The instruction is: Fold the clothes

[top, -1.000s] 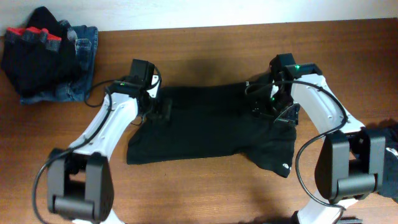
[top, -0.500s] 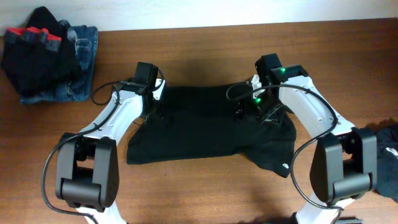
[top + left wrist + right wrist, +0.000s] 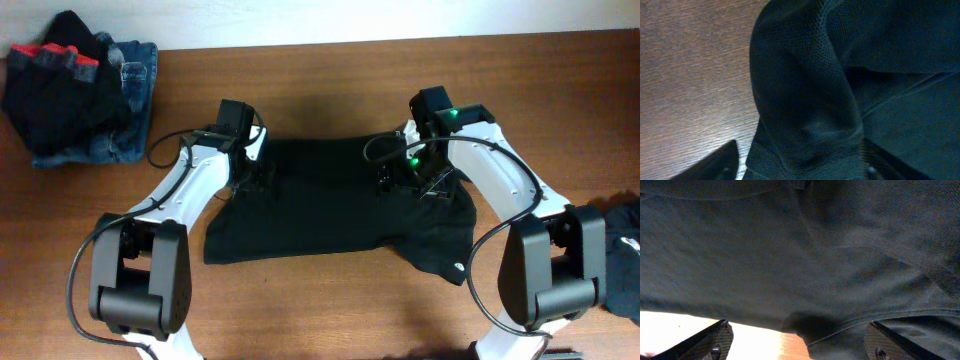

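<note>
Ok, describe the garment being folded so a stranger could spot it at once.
Look at the middle of the wooden table. Spread out there is the black top, plain and wide; the heap in the far left corner is bunched, with denim and red showing.

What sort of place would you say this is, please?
Probably a robot lab bench for folding laundry: left arm and right arm over a black top on a wooden table, clothes pile in the corner.

Bunched black top (image 3: 810,100) on wooden table (image 3: 690,75), between spread jaws
</note>
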Controlling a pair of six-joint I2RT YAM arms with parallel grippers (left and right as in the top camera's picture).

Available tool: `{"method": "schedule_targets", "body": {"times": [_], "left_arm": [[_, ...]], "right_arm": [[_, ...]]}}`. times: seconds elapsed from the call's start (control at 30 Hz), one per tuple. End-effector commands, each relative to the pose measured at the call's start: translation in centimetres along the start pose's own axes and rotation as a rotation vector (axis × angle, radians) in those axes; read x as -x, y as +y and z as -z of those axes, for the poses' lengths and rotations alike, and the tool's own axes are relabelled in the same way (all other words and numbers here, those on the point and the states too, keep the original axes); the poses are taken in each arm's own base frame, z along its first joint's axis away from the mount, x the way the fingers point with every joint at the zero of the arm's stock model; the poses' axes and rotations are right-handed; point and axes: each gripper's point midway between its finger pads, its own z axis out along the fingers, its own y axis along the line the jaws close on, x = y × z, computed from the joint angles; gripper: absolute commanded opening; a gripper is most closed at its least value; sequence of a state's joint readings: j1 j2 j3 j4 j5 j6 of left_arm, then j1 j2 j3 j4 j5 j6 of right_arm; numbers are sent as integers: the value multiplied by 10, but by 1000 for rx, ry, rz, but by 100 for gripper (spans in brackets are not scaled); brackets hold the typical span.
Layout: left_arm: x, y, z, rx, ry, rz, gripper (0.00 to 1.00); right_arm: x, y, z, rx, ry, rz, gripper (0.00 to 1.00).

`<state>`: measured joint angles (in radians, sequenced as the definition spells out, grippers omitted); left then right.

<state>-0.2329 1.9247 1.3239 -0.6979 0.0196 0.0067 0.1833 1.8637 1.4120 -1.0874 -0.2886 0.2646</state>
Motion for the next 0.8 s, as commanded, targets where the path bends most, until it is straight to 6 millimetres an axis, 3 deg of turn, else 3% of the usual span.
{"method": "schedule_targets", "body": {"times": [0.0, 0.17, 0.6, 0.77], "left_arm": [[-1, -1, -7, -11, 14, -8, 81], [-8, -1, -20, -12, 48, -7, 81], [-6, -1, -20, -12, 50, -7, 50], [1, -1, -12, -11, 46, -7, 45]], "right_arm": [[3, 4, 5, -6, -25, 21, 89], [3, 4, 5, -6, -24, 21, 89], [5, -3, 5, -42, -33, 20, 90], [3, -8, 0, -59, -31, 18, 90]]}}
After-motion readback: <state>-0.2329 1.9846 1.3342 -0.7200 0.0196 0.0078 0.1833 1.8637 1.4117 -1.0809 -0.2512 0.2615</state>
